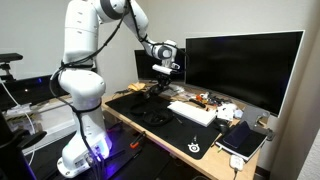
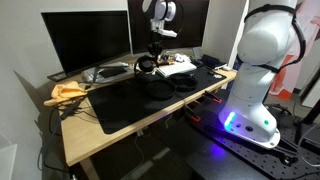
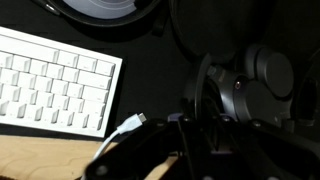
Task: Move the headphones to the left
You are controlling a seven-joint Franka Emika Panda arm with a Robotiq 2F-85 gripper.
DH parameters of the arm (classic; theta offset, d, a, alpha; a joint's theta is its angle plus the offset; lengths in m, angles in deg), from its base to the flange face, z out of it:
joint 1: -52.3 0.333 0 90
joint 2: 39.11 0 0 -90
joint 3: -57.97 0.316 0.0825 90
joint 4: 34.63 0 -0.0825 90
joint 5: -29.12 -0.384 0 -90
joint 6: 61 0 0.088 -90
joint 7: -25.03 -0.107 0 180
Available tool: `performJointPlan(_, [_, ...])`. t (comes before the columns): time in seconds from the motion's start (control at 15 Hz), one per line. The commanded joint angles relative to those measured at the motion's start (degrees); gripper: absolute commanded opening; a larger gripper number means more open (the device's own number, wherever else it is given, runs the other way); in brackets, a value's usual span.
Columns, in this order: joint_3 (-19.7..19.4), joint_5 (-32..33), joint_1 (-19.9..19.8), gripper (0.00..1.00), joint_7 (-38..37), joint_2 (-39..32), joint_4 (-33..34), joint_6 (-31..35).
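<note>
The black headphones (image 2: pixel 147 66) hang just under my gripper (image 2: pixel 155 52), near the back of the desk in front of the monitors. The same pair shows in an exterior view as a dark shape (image 1: pixel 158 89) below the gripper (image 1: pixel 164 78). In the wrist view a round padded ear cup (image 3: pixel 255 85) fills the right side. The thin headband runs down between my dark fingers (image 3: pixel 150 155). My gripper (image 3: pixel 205 130) is shut on that headband. The second ear cup is close beside the first.
A white keyboard (image 3: pixel 50 90) lies close beside the headphones on the black desk mat (image 2: pixel 130 100). A large monitor (image 1: pixel 240 65) stands behind. Two dark round things lie on the mat. A yellow cloth (image 2: pixel 68 92) sits at one desk end, a tablet (image 1: pixel 243 138) at the other.
</note>
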Motion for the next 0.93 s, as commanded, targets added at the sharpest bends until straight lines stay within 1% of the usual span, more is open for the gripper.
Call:
performJointPlan(0.0, [1.87,-2.25,-1.86,0.04,-1.18,-2.90,4.51,-3.64])
performJointPlan(0.6, [3.97,-7.29,-4.93,0.04,-1.19,-11.84,13.37,-7.63])
performJointPlan(0.87, [4.71,-8.18,-5.68,0.04,-1.44,-14.75,15.66,-8.59])
